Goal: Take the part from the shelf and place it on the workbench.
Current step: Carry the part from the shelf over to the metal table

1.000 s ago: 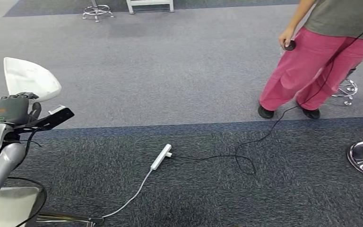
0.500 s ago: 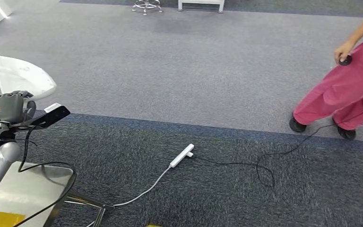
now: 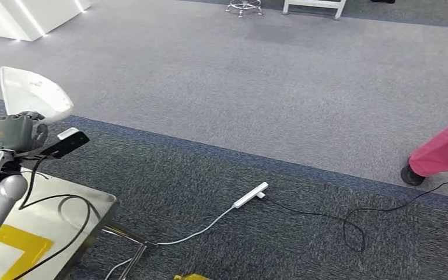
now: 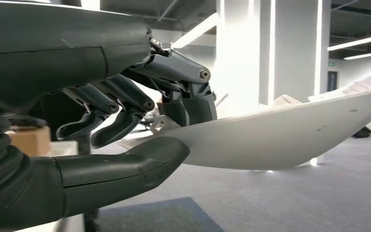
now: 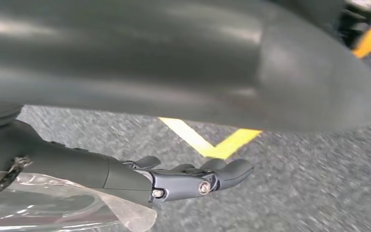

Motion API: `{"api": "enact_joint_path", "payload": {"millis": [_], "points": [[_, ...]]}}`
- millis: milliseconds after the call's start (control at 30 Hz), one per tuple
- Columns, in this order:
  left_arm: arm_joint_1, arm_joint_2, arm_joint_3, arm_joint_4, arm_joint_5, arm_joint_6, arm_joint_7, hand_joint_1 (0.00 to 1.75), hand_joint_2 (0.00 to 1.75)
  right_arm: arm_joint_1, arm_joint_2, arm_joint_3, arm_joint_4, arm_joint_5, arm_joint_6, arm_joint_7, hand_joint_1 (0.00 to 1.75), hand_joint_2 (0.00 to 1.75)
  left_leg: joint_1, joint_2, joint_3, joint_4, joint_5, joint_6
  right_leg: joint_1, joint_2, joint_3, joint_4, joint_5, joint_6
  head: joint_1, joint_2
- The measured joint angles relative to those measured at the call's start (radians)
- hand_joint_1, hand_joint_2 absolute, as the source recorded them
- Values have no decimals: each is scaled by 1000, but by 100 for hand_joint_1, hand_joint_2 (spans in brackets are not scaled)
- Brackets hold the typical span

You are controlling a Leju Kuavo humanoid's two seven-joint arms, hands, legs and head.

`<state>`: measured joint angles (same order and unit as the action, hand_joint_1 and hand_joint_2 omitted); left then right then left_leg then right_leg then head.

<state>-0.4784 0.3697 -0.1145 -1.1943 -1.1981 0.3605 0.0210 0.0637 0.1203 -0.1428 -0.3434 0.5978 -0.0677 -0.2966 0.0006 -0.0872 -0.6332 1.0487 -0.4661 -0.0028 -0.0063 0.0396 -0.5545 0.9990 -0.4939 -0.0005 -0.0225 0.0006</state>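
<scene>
The part (image 3: 32,93) is a white curved shell with a broad rounded top. My left hand (image 3: 11,133) grips its lower end and holds it raised at the left of the head view. In the left wrist view the thumb lies under the part (image 4: 290,135) and the dark fingers (image 4: 121,116) curl over its near edge. A metal surface with a yellow marking (image 3: 64,233) lies below the left arm, with a black cable draped over it. My right hand (image 5: 188,179) hangs over grey carpet with its fingers stretched out and nothing in them.
A white power strip (image 3: 251,195) and its cables lie on the dark carpet. A person's pink trouser leg and dark shoe (image 3: 437,157) stand at the right edge. A stool base (image 3: 244,7) and a white bench (image 3: 315,6) are far back.
The whole picture has shifted right, so the camera has turned left. The person has slid to the right edge and the metal surface has come into view. The part stays in my left hand.
</scene>
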Motion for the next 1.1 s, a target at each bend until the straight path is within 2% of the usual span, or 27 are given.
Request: {"api": "enact_joint_path", "payload": {"millis": [67, 100, 133, 167, 200, 233, 300, 367, 433, 467, 500, 567, 600, 633, 667, 700, 733, 767, 800, 833, 867, 900, 933, 967, 1033, 1067, 1100], "points": [[-3, 0, 0, -3, -2, -7, 6, 175, 175, 0, 0, 4, -7, -3, 5, 8, 0, 0, -1, 60, -47, 107, -60, -9, 2, -26, 4, -5, 0, -8, -4, 0], [-2, -2, -1, -4, -4, -11, 8, 175, 175, 2, 0, 6, -9, -4, 7, 12, 0, 0, 1, 72, -78, 175, -89, -13, 3, -40, 5, -5, -1, -10, -5, 0], [0, -3, -1, -4, -6, -14, 10, 175, 175, 3, 0, 8, -12, -5, 8, 16, 0, 0, 4, 76, -102, 227, -105, -16, 4, -54, 6, -4, -3, -11, -5, 0], [2, -4, -1, -4, -7, -16, 12, 175, 175, 5, 0, 8, -15, -6, 8, 19, 0, 0, 6, 79, -111, 248, -103, -18, 4, -68, 7, -4, -6, -12, -5, 0], [4, -4, -1, -4, -8, -17, 12, 175, 175, 6, 0, 9, -18, -6, 9, 21, 0, 0, 7, 83, -101, 227, -82, -19, 4, -81, 10, -4, -9, -11, -5, 0], [5, -3, -1, -5, -9, -17, 13, 175, 175, 7, 0, 11, -21, -7, 9, 21, 0, 0, 7, 91, -73, 172, -47, -19, 4, -94, 14, -4, -12, -10, -5, 0], [4, -2, -1, -7, -10, -16, 13, 175, 175, 7, 0, 14, -26, -9, 10, 22, 0, 0, 0, 137, -5, 38, 9, -15, 8, -117, 22, -3, -21, -3, -6, 0], [1, -2, -1, -8, -11, -16, 13, 175, 175, 8, 0, 17, -31, -12, 12, 24, 0, 0, -11, 170, 24, -24, 17, -4, 15, -139, 27, -2, -29, 6, -5, 0], [2, 0, -1, -9, -12, -16, 13, 175, 175, 9, 0, 21, -37, -15, 14, 27, 0, 0, -13, 153, 23, -31, 13, 9, 19, -161, 30, -2, -36, 14, -3, 0], [2, 2, 0, -10, -13, -16, 13, 175, 175, 9, 0, 23, -39, -17, 15, 28, 0, 0, -11, 140, 23, -34, 15, 14, 17, -152, 28, 3, -44, 19, -3, 0], [1, 3, 0, -11, -13, -16, 13, 175, 175, 9, 0, 24, -42, -18, 15, 28, 0, 0, -8, 128, 23, -36, 16, 20, 15, -129, 19, 23, -58, 23, -2, 0], [-3, 2, -1, -12, -15, -15, 13, 175, 175, 10, 0, 28, -45, -22, 16, 29, 0, 0, -4, 104, 24, -37, 18, 30, 9, -66, -37, 133, -111, 30, 1, 0], [-4, 0, -1, -12, -16, -15, 13, 175, 175, 12, 0, 30, -46, -25, 17, 31, 0, 0, -4, 90, 25, -37, 17, 34, 7, -50, -78, 210, -140, 32, 1, 0], [-4, -2, -2, -13, -16, -16, 13, 175, 175, 13, 0, 32, -47, -27, 19, 33, 0, 0, -4, 76, 25, -37, 17, 35, 6, -43, -116, 274, -157, 33, 2, 0], [-4, -4, -2, -13, -17, -17, 13, 175, 175, 14, 0, 33, -49, -30, 21, 36, 0, 0, -4, 61, 26, -36, 17, 35, 6, -41, -141, 305, -153, 33, 2, 0], [-4, -5, -2, -13, -18, -18, 13, 175, 175, 15, 0, 34, -51, -32, 22, 39, 0, 0, -4, 45, 27, -36, 17, 35, 6, -39, -147, 295, -130, 32, 2, 0], [-4, -6, -2, -13, -19, -19, 14, 175, 175, 16, 0, 36, -55, -35, 23, 42, 0, 0, -4, 30, 29, -36, 16, 34, 6, -33, -131, 244, -88, 29, 2, 0], [-4, -6, -2, -13, -19, -21, 14, 175, 175, 16, 0, 38, -58, -37, 24, 44, 0, 0, -3, 16, 31, -36, 15, 33, 5, -16, -105, 170, -44, 26, 2, 0], [-5, -7, -2, -13, -20, -22, 15, 175, 175, 17, 0, 40, -61, -40, 25, 46, 0, 0, -3, 2, 31, -35, 14, 30, 2, 7, -74, 102, -11, 23, 2, 0], [-5, -7, -2, -13, -20, -22, 16, 175, 175, 19, 0, 42, -64, -43, 25, 48, 0, 0, -2, -11, 28, -33, 15, 26, 0, 28, -49, 50, 6, 20, 1, 0], [-6, -7, -2, -13, -20, -23, 17, 175, 175, 20, 0, 44, -67, -46, 26, 49, 0, 0, 1, -24, 25, -33, 16, 20, -1, 41, -35, 25, 8, 18, 1, 0], [-5, -7, -2, -13, -20, -23, 17, 175, 175, 22, 0, 47, -70, -48, 26, 51, 0, 0, 3, -37, 21, -34, 19, 13, -1, 42, -28, 18, 4, 16, 1, 0], [-4, -5, -2, -13, -20, -23, 17, 175, 175, 24, 0, 50, -73, -51, 26, 52, 0, 0, 6, -49, 19, -36, 22, 6, 0, 31, -25, 13, 4, 12, 1, 0], [-1, -2, -2, -13, -20, -22, 18, 175, 175, 25, 0, 53, -76, -53, 27, 53, 0, 0, 6, -44, 17, -35, 20, -1, 0, 18, -22, 7, 7, 6, 1, 0], [-1, 5, -1, -13, -20, -20, 18, 175, 175, 25, 0, 58, -80, -58, 27, 53, 0, 0, 3, 8, 0, 4, -10, -11, -2, -6, -14, -5, 11, -4, -4, 0], [-2, 5, -1, -13, -20, -18, 18, 175, 175, 26, 0, 60, -80, -60, 27, 53, 0, 0, 3, 43, -19, 50, -38, -16, -1, -19, -11, -8, 12, -8, -7, 0], [-3, 5, -1, -13, -20, -16, 18, 175, 175, 28, 0, 62, -81, -61, 27, 53, 0, 0, 5, 64, -44, 107, -66, -21, 0, -32, -9, -8, 10, -10, -9, 0]]}}
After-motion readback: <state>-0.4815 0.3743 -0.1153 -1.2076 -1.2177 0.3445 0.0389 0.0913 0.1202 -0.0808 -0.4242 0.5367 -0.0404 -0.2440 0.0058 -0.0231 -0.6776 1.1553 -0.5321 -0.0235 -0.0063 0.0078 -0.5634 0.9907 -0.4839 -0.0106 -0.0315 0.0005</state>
